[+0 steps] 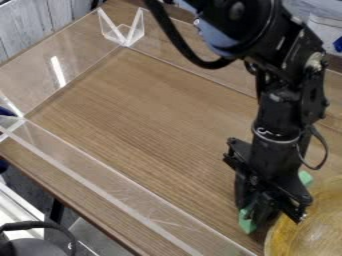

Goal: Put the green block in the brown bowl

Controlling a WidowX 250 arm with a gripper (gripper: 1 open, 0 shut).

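Observation:
The green block (247,216) lies on the wooden table at the lower right. Only its two ends show, one at the lower left of my gripper and one at its right by the wrist. My black gripper (271,212) points almost straight down and is shut on the block's middle, which the fingers hide. The brown bowl (311,239) is cut off by the bottom right corner, its rim just right of the gripper.
Low clear plastic walls (80,170) run along the table's edges. A clear V-shaped bracket (122,28) stands at the back. The wooden tabletop (134,110) stretches left of the arm. A black cable (181,45) hangs from the arm above.

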